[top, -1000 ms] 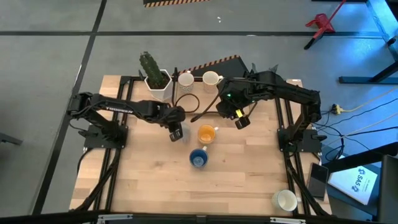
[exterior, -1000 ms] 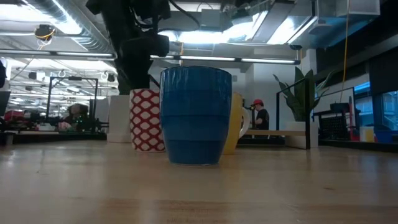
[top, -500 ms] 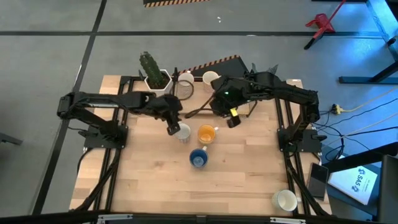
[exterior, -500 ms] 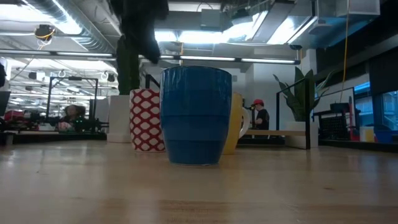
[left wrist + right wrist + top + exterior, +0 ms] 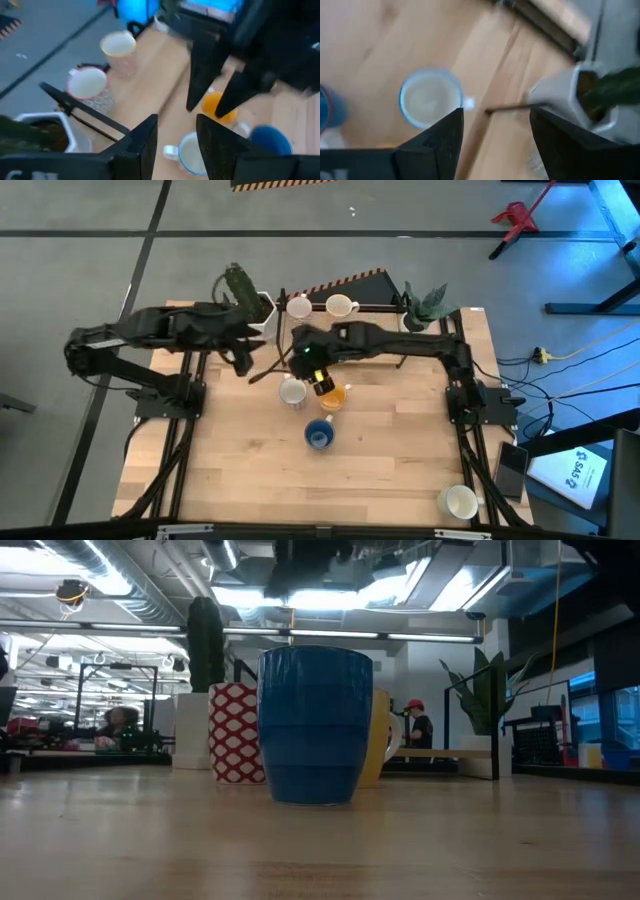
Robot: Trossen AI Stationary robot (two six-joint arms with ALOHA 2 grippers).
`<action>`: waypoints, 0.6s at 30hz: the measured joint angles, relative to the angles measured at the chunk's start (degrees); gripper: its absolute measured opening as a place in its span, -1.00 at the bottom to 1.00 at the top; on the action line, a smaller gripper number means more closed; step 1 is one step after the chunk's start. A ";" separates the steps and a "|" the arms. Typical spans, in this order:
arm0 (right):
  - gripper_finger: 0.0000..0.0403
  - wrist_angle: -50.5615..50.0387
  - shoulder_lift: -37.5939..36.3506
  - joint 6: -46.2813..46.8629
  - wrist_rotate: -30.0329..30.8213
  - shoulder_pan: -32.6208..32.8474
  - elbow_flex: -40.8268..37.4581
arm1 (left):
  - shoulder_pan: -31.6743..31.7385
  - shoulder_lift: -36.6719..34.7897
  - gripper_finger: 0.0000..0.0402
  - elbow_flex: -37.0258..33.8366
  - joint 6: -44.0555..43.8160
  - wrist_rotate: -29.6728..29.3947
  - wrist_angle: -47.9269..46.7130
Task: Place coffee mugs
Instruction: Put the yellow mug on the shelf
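Three mugs stand together mid-table: a red-patterned white mug [image 5: 292,391] [image 5: 237,732] [image 5: 430,97], an orange mug [image 5: 333,396] [image 5: 217,106] and a blue mug [image 5: 319,435] [image 5: 315,725]. Two white mugs [image 5: 298,306] [image 5: 340,306] stand at the far edge. Another white mug [image 5: 460,502] sits at the near right corner. My right gripper [image 5: 320,378] [image 5: 495,125] hangs open above the gap between the patterned and orange mugs. My left gripper [image 5: 241,362] [image 5: 177,125] is open, up and to the left of the patterned mug.
A white pot with a cactus [image 5: 245,295] stands at the far left, close to my left arm. A second potted plant [image 5: 425,300] is at the far right. A dark cable [image 5: 300,360] loops across the far part of the table. Bare wood lies toward the near edge [image 5: 300,490].
My left gripper has drawn up and away from the patterned mug toward the table's left and far side; the mug stays standing beside the orange one. My right gripper has swung from the far right toward the left and near side, over the orange mug.
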 joint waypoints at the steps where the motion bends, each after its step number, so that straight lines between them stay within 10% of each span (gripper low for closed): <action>1: 0.08 -2.53 0.86 1.00 0.50 0.00 0.00 | -0.23 -0.91 -0.36 0.06 -0.04 -0.95 -0.02; 8: 0.08 -20.64 2.54 5.66 -0.16 -0.02 -0.67 | -1.13 -4.52 -0.36 0.04 -0.15 -3.75 -2.29; 18: 0.07 -11.46 -3.25 3.54 -5.37 -1.89 -16.20 | -1.13 -5.03 -0.36 0.02 0.32 -4.92 -5.29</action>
